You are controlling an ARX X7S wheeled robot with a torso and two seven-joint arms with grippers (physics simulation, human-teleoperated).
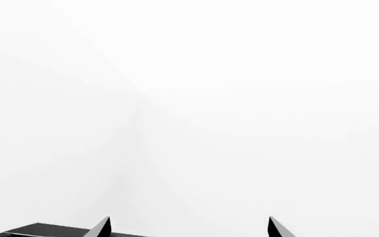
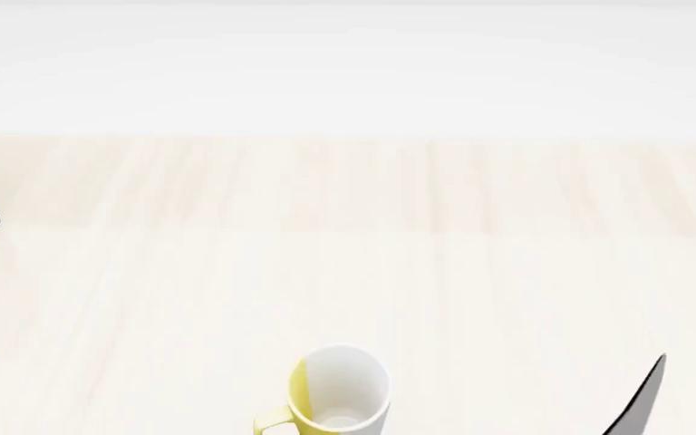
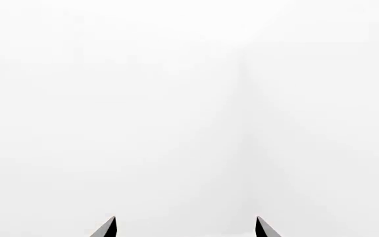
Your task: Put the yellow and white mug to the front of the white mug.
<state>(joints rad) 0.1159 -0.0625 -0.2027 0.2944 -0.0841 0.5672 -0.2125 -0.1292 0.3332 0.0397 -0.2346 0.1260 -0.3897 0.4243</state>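
Head view puts the yellow and white mug (image 2: 338, 390) upright at the table's (image 2: 348, 254) near edge, handle pointing left. Right gripper (image 3: 184, 228) hovers nearer, on its right; both it and left gripper (image 1: 188, 228) spread apart, empty. White mug's nowhere visible.

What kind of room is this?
Probably a bare simulated test room, not a real kitchen: a pale wooden tabletop, blank white walls behind it, a small yellow and white mug, and black gripper fingertips.

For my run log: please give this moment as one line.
yellow and white mug: upright on table, free | white mug: unseen | left pincer: open | right pincer: open
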